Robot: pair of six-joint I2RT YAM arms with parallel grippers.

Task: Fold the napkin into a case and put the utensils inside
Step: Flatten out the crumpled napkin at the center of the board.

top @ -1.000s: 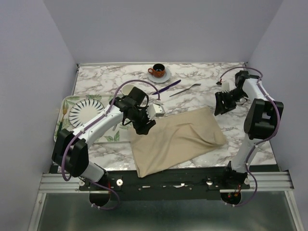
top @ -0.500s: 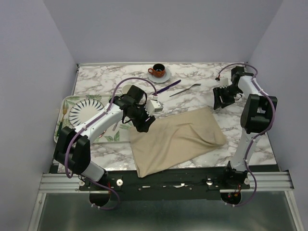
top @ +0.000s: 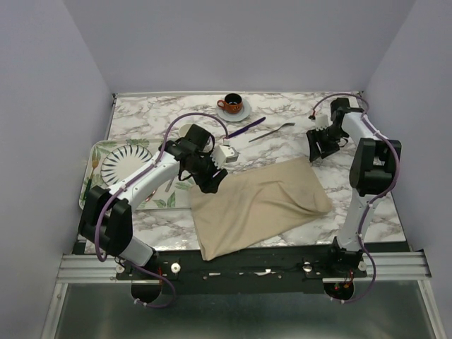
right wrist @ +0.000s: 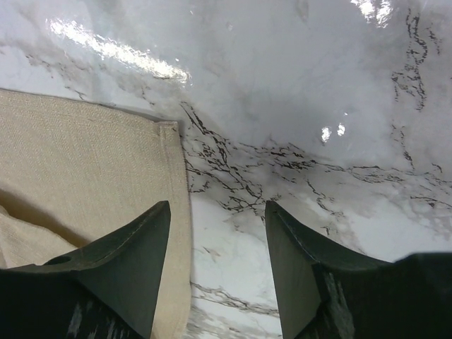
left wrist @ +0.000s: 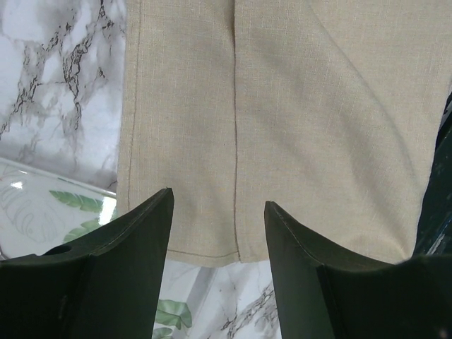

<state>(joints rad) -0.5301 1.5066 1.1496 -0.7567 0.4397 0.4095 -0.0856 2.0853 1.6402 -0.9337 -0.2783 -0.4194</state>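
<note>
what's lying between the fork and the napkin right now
Nothing but bare marble tabletop lies between the fork and the napkin, as the top external view shows. The purple knife sits to the fork's left, outside that stretch.

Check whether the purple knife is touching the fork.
Apart. The top view shows the purple knife and the fork lying side by side, with a strip of bare table between them.
</note>
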